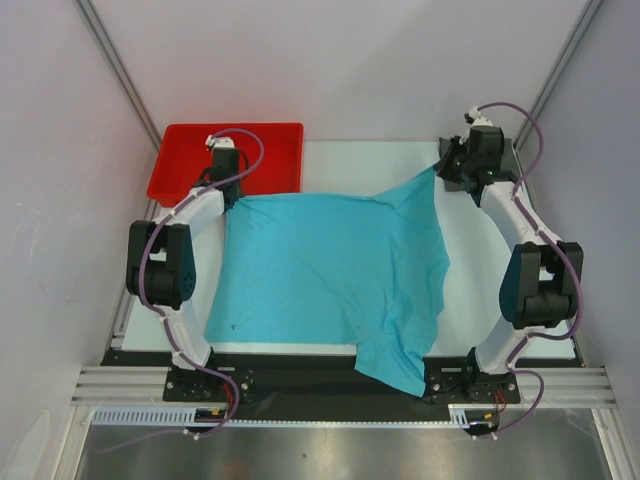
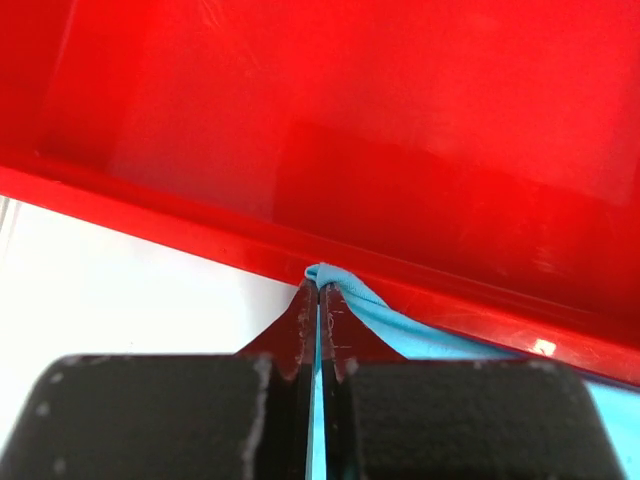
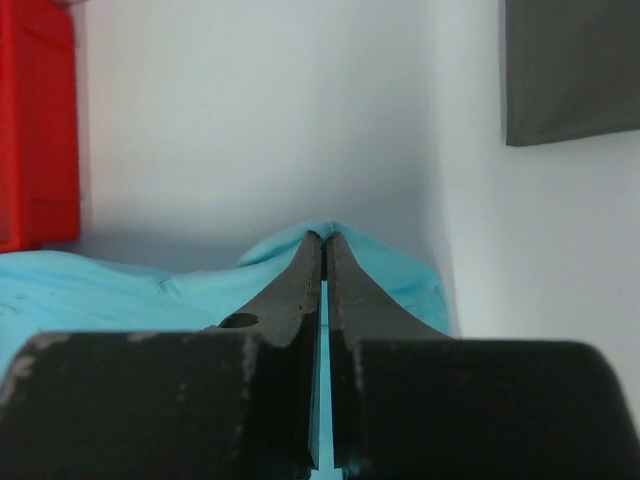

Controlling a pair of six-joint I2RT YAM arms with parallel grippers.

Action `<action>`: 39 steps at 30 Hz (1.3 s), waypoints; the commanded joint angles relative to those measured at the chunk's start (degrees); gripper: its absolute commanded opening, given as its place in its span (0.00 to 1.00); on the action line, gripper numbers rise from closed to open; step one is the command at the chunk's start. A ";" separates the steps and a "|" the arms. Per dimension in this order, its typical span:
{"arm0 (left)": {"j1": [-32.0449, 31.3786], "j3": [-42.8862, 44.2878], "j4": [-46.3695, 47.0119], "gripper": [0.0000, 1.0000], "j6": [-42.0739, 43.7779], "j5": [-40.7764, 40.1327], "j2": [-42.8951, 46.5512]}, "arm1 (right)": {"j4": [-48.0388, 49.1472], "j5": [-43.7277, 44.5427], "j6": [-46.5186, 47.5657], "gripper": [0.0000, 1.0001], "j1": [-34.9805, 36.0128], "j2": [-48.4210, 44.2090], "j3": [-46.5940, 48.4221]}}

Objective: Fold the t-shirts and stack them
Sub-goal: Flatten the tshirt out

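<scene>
The turquoise t-shirt (image 1: 330,275) lies spread over the white table, one part hanging over the near edge. My left gripper (image 1: 232,195) is shut on its far left corner (image 2: 345,295), right beside the red tray's near wall. My right gripper (image 1: 443,170) is shut on its far right corner (image 3: 385,265), held slightly raised near the back wall. The dark grey t-shirt lies folded at the back right of the table.
A red plastic tray (image 1: 180,170) stands at the back left; its inside (image 2: 400,120) shows bare in the left wrist view. The dark grey t-shirt lies flat on the table at the back right. White table (image 1: 480,260) shows to the right of the shirt.
</scene>
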State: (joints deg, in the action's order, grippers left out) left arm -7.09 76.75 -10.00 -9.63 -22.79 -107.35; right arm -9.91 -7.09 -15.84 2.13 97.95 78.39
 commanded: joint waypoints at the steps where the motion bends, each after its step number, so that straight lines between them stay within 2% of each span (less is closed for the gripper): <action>1: 0.32 3.84 -1.68 0.00 -1.80 1.95 1.87 | -0.63 -0.82 -0.07 0.00 -1.07 -1.27 6.93; 6: 0.32 6.74 -6.08 0.00 -4.25 2.83 9.86 | -5.03 0.15 1.33 0.00 -0.99 -6.71 12.48; 11: 0.32 12.18 -9.07 0.00 -5.49 5.28 21.62 | -7.92 0.68 2.65 0.00 -0.99 -18.13 14.68; 19: 0.32 16.32 -8.37 0.00 -6.46 10.30 38.96 | -7.14 0.15 4.41 0.00 -0.90 -36.50 16.00; 24: -0.02 26.15 -13.37 0.00 -4.00 12.15 44.41 | -7.84 0.24 5.20 0.00 -0.90 -46.95 18.11; 32: -0.99 41.80 -20.41 0.00 -1.80 10.23 49.60 | -11.45 -1.60 4.41 0.00 -0.99 -50.84 30.14; 34: -2.04 42.34 -20.50 0.00 -1.36 8.99 50.57 | -11.19 -1.96 3.54 0.00 -0.90 -50.75 31.29; 39: -3.01 37.08 -19.71 0.00 0.05 5.56 50.84 | -10.92 -2.93 2.13 0.00 -0.90 -47.95 30.34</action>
State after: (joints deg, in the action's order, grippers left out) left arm -9.54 117.16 -28.08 -11.94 -13.80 -53.89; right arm -20.08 -9.69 -12.43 1.37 46.78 109.49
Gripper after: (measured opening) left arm 0.007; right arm 0.017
